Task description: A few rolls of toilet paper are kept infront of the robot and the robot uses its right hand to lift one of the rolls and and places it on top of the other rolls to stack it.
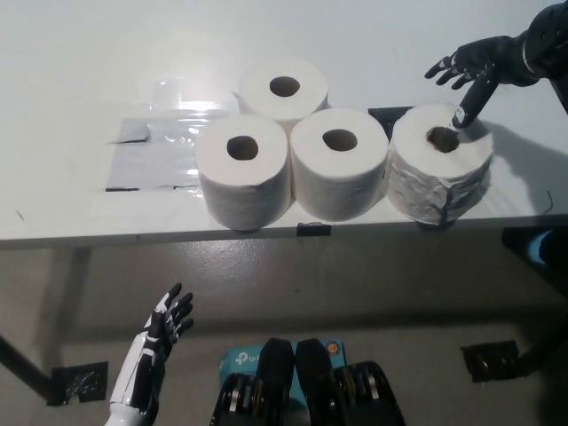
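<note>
You have open tabletop [89, 62] behind and to the left of the toilet paper rolls, and a clear strip at the far right edge. Three rolls touch in a cluster: the back roll [284, 87], the front-left roll [243, 169] and the middle roll [340, 160], leaving no gap for fingers between them. The wrapped roll [441, 164] stands just beside the middle roll, its right and rear sides free. The right robot hand [472, 73] hovers spread above its core. The left robot hand [158, 342] hangs below the tabletop's front edge, fingers apart, nothing around it.

rolls [339, 160]: soft matt paper | table [80, 71]: smooth matt | sheet [169, 124]: glossy plastic
</note>
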`<control>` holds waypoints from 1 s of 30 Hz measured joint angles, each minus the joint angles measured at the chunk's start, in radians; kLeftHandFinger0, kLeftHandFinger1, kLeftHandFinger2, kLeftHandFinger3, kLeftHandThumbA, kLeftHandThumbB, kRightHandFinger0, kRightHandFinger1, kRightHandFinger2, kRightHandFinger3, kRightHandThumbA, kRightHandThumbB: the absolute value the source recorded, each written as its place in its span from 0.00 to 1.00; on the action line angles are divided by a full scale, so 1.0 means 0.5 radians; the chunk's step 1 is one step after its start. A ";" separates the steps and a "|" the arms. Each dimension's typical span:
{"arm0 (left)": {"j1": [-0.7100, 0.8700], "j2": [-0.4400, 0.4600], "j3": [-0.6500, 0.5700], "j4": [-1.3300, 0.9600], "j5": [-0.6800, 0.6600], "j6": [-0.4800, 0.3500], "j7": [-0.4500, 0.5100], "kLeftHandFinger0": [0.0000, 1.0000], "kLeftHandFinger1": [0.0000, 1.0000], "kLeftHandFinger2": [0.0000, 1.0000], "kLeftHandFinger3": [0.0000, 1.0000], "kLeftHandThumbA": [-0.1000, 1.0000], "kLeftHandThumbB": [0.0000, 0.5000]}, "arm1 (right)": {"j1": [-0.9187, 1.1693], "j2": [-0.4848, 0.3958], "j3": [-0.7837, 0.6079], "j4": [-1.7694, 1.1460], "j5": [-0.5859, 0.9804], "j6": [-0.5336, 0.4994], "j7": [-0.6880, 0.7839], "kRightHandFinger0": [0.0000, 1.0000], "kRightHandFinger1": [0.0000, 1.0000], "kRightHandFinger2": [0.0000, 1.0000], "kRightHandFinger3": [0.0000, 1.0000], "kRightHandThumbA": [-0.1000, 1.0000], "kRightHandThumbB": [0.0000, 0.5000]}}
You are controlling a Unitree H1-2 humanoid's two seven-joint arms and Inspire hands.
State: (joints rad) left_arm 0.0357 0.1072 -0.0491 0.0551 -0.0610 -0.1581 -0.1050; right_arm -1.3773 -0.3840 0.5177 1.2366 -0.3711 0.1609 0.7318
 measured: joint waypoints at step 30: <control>0.002 0.001 0.000 -0.019 -0.024 -0.001 -0.019 1.00 1.00 1.00 1.00 1.00 0.32 | 0.045 0.097 0.115 0.113 -0.201 -0.174 -0.157 1.00 1.00 1.00 1.00 1.00 0.71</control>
State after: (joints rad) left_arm 0.0367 0.1074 -0.0493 0.0458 -0.0729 -0.1586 -0.1144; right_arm -1.3549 -0.3356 0.5752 1.2930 -0.4715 0.0740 0.6533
